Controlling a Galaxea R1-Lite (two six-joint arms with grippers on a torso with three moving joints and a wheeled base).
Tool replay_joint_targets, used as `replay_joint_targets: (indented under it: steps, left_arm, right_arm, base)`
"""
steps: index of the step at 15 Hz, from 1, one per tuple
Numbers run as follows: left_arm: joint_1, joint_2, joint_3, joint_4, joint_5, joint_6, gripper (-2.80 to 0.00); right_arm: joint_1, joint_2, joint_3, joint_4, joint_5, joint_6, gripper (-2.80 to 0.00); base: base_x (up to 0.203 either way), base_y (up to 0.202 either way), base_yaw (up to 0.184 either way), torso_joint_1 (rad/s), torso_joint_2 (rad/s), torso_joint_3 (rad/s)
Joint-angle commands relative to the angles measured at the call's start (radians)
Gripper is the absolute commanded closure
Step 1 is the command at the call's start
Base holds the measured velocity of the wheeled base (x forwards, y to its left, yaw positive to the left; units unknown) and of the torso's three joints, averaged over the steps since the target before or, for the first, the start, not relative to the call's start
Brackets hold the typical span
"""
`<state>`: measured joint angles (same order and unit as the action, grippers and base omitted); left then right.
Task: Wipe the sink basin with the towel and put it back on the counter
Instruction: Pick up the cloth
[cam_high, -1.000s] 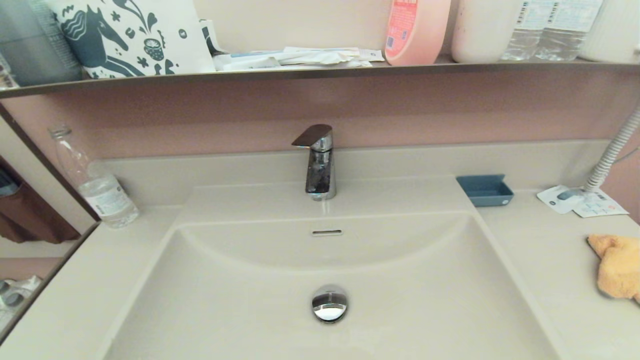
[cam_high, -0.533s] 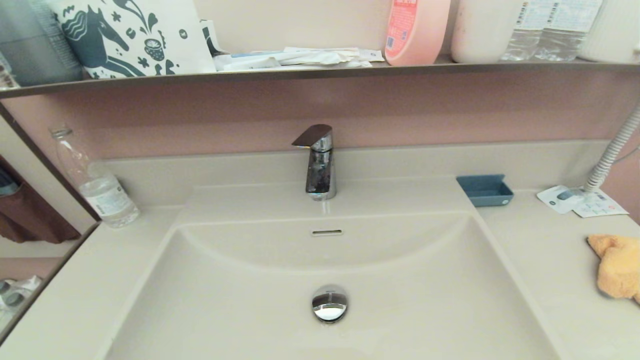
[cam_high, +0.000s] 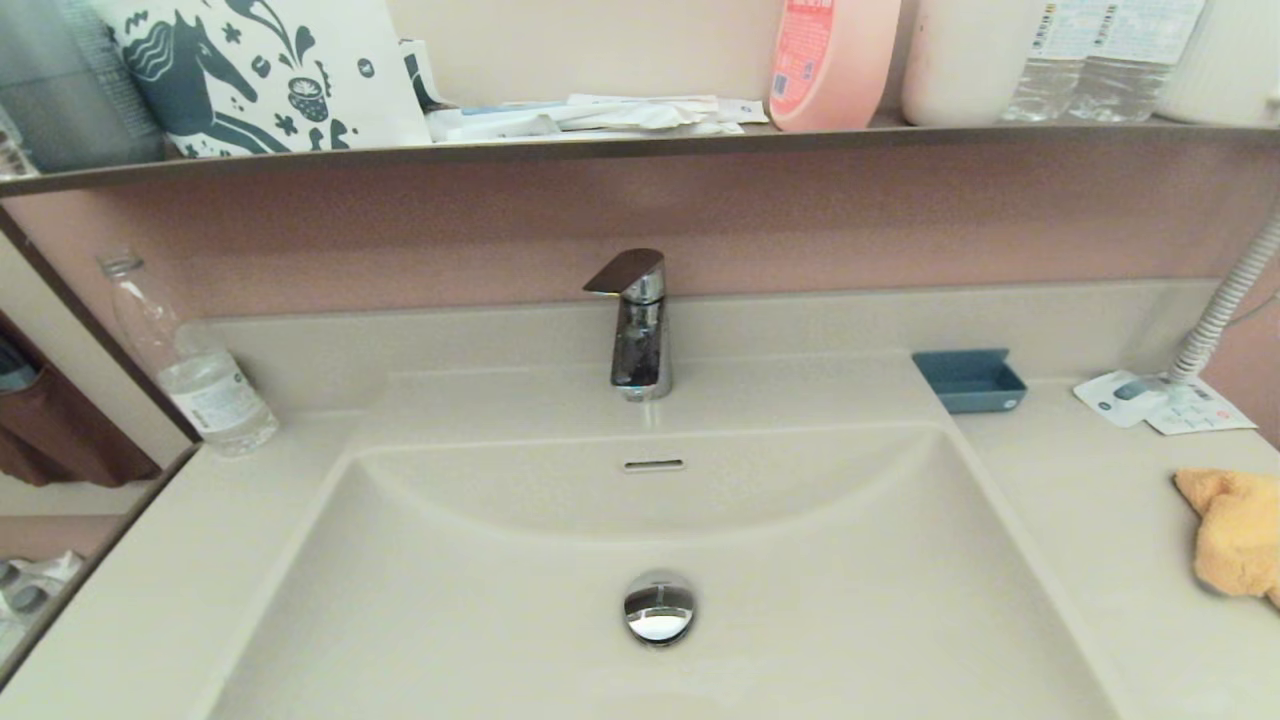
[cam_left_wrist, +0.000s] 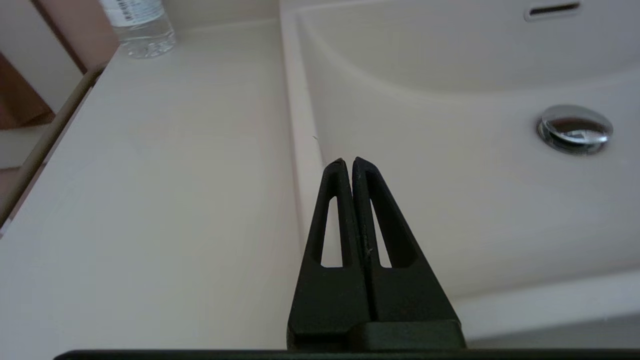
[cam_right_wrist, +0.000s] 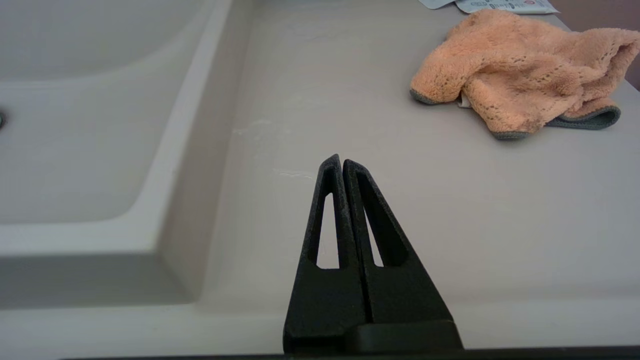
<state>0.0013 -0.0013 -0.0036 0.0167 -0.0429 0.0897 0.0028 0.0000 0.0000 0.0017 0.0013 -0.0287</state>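
My right gripper (cam_right_wrist: 342, 161) hangs over the bench's front edge, fingers pressed together and empty, as are the left gripper (cam_left_wrist: 348, 162)'s by the sink basin (cam_high: 480, 590) rim. Nothing is started: the fluffy, crumpled orange towel (cam_right_wrist: 520, 75) lies near the bench's right edge, so I judge the next move is spreading the right fingers and reaching it. Beyond, the smooth basin curves back.

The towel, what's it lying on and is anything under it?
The towel lies crumpled on the bare counter, right of the sink basin. Paper leaflets lie behind it. What its folds cover cannot be seen.
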Motion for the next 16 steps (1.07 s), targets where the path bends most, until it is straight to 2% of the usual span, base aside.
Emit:
replay_joint_targets:
  steps: [1, 2, 4, 5, 9, 16]
  left_arm:
    - [0.000, 0.001, 0.000, -0.001, 0.007, -0.022, 0.00]
    - [0.000, 0.001, -0.002, 0.001, 0.013, -0.053, 0.00]
    - [0.000, 0.001, -0.003, -0.003, 0.022, -0.063, 0.00]
    - [0.002, 0.001, -0.003, -0.004, 0.043, -0.062, 0.00]
    - [-0.001, 0.001, -0.006, 0.006, 0.017, -0.050, 0.00]
    - [0.000, 0.001, -0.003, -0.004, 0.020, -0.054, 0.00]
  right_arm:
    - [0.000, 0.000, 0.000, 0.000, 0.000, 0.000, 0.00]
    - [0.000, 0.000, 0.000, 0.000, 0.000, 0.000, 0.00]
    - [0.000, 0.000, 0.000, 0.000, 0.000, 0.000, 0.00]
    - [0.000, 0.000, 0.000, 0.000, 0.000, 0.000, 0.00]
    - [0.000, 0.000, 0.000, 0.000, 0.000, 0.000, 0.00]
    - [0.000, 0.000, 0.000, 0.000, 0.000, 0.000, 0.00]
  base:
    - [0.000, 0.000, 0.000, 0.000, 0.00, 0.000]
    - [0.000, 0.000, 0.000, 0.000, 0.00, 0.000]
    - [0.000, 0.000, 0.000, 0.000, 0.00, 0.000]
    - [0.000, 0.000, 0.000, 0.000, 0.00, 0.000]
    - [0.000, 0.000, 0.000, 0.000, 0.00, 0.000]
    - [0.000, 0.000, 0.000, 0.000, 0.00, 0.000]
